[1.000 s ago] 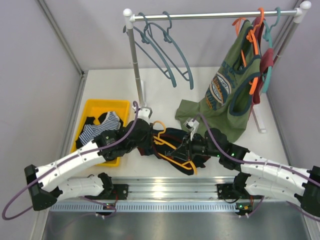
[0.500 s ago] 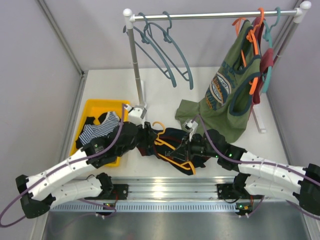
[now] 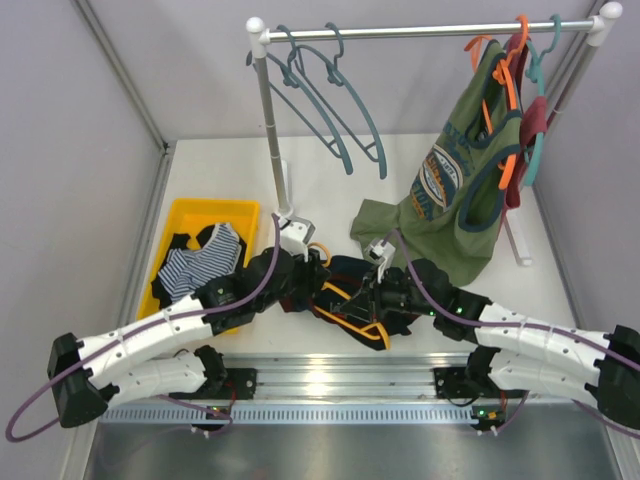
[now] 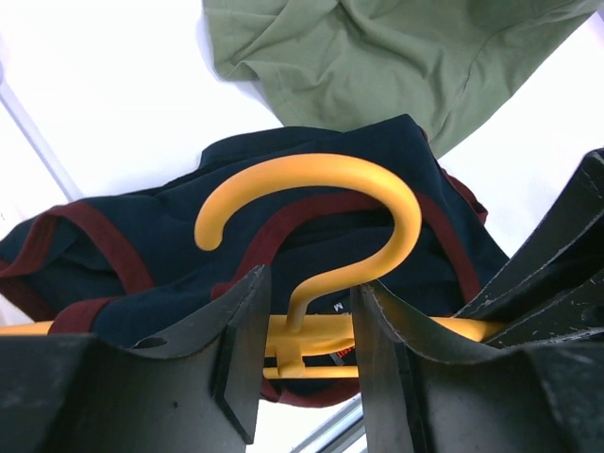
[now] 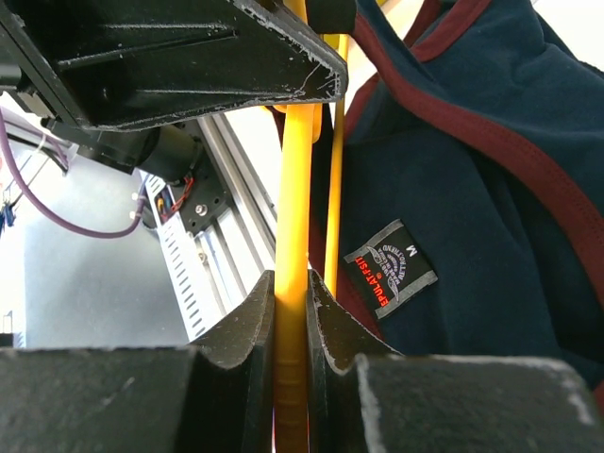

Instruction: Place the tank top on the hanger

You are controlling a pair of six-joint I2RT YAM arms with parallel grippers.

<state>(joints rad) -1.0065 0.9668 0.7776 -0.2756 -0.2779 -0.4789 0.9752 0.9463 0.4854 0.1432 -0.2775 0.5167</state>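
Note:
The dark navy tank top [image 3: 352, 272] with maroon trim lies crumpled on the table between my two grippers. The yellow-orange hanger [image 3: 350, 310] lies on and partly inside it. My left gripper [image 3: 305, 273] is open, its jaws on either side of the hanger's neck [image 4: 300, 316] without touching it. The curved hook [image 4: 321, 179] stands just beyond the jaws, over the tank top [image 4: 151, 255]. My right gripper [image 3: 373, 298] is shut on the hanger's bar [image 5: 291, 236], beside the tank top's neck label [image 5: 390, 267].
A yellow bin [image 3: 190, 215] with a striped garment [image 3: 200, 262] sits at the left. The rack post [image 3: 272, 130] stands just behind my left gripper, with blue-grey hangers [image 3: 335, 110] on the rail. An olive-green top [image 3: 455, 185] hangs at the right, its hem draped on the table [image 4: 396, 57].
My left arm has swung right and forward, bringing its open jaws around the hanger's neck. My right gripper has kept its hold on the hanger, almost still.

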